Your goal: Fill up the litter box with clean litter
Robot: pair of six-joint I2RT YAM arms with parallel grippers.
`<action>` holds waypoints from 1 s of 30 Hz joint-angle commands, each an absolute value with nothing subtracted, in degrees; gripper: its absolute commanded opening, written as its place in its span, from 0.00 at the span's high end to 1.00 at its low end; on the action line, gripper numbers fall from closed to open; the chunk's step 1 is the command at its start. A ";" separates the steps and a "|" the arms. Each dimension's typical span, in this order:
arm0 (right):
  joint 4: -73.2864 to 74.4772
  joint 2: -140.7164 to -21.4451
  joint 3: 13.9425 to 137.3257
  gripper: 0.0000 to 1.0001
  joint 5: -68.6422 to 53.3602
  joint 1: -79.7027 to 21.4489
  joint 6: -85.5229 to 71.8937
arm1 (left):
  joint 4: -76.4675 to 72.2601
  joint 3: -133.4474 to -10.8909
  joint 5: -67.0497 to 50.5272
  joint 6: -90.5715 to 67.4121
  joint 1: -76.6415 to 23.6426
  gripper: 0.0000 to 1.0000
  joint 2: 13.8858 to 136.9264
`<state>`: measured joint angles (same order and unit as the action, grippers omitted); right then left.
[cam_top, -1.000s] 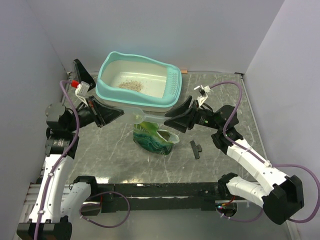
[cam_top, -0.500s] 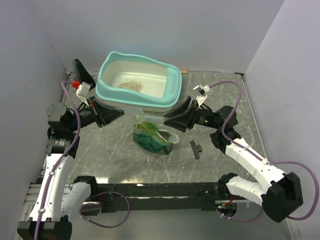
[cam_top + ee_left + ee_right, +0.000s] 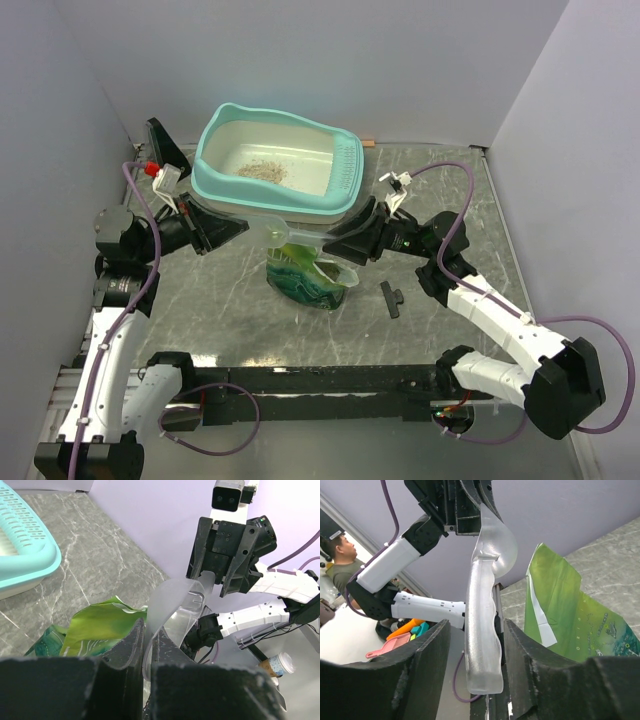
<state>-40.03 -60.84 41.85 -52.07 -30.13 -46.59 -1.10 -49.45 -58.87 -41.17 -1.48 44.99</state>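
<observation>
The litter box (image 3: 345,170), turquoise-rimmed with a cream inside, stands at the back with a small patch of clean litter (image 3: 263,170) on its floor. Its slotted end shows in the left wrist view (image 3: 30,555). My left gripper (image 3: 228,228) is shut on the bowl end of a translucent scoop (image 3: 290,232), pinching its thin edge (image 3: 145,630). The scoop hangs level above the green pouch (image 3: 310,278). My right gripper (image 3: 335,243) is open, its jaws on either side of the scoop's handle (image 3: 482,625) with gaps on both sides.
The green pouch stands open-topped in the middle of the marble table (image 3: 220,300), just in front of the litter box. A small black clip (image 3: 390,298) lies right of the pouch. Grey walls close in the left, back and right sides.
My right gripper has slid a little to the left, further along the scoop's handle. The left gripper, scoop and pouch have not moved.
</observation>
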 commanded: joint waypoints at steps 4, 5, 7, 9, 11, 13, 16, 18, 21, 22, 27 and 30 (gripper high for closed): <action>-44.47 -60.91 42.98 0.67 -52.03 -30.94 -46.32 | -5.01 -49.22 -60.03 -41.57 -1.14 0.99 44.65; -44.65 -61.08 43.07 0.73 -52.29 -30.85 -46.32 | -5.01 -49.22 -59.86 -41.57 -1.14 0.99 44.74; -45.70 -61.43 43.07 1.00 -52.47 -31.03 -46.93 | -5.10 -49.22 -59.77 -41.57 -1.14 0.99 44.82; -46.05 -61.00 42.63 1.00 -51.77 -31.11 -47.02 | -5.62 -48.96 -60.03 -41.75 -1.14 0.99 45.00; -44.66 -60.30 42.37 1.00 -50.89 -31.11 -46.15 | -4.15 -49.22 -60.21 -40.96 -1.14 0.86 45.53; -40.55 -58.63 42.71 1.00 -50.28 -31.03 -43.96 | -2.82 -49.66 -58.80 -38.77 -1.14 0.60 45.35; -30.21 -55.20 44.47 1.00 -47.47 -31.11 -39.31 | -3.16 -49.05 -58.10 -37.27 -1.14 0.43 44.65; -23.50 -52.23 46.83 1.00 -44.39 -31.03 -36.49 | -3.17 -48.34 -56.79 -36.22 -1.14 0.38 44.30; -10.14 -48.17 50.95 1.00 -38.60 -30.94 -31.30 | -1.51 -48.08 -55.55 -33.06 -1.14 0.33 44.12; -6.89 -47.38 52.11 1.00 -36.93 -30.94 -28.42 | -0.89 -48.25 -55.37 -31.13 -1.32 0.32 44.38; 9.38 -41.05 57.99 1.00 -29.64 -30.85 -23.21 | 3.06 -51.14 -55.73 -25.76 -3.07 0.30 45.96; 16.13 -38.94 61.33 1.00 -27.70 -30.85 -22.42 | 9.48 -55.10 -53.53 -18.83 -7.02 0.30 47.90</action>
<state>3.44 -41.74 55.88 -33.56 -30.61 -27.05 3.62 -49.43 -55.64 -28.58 -3.40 46.17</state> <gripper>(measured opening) 0.338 0.702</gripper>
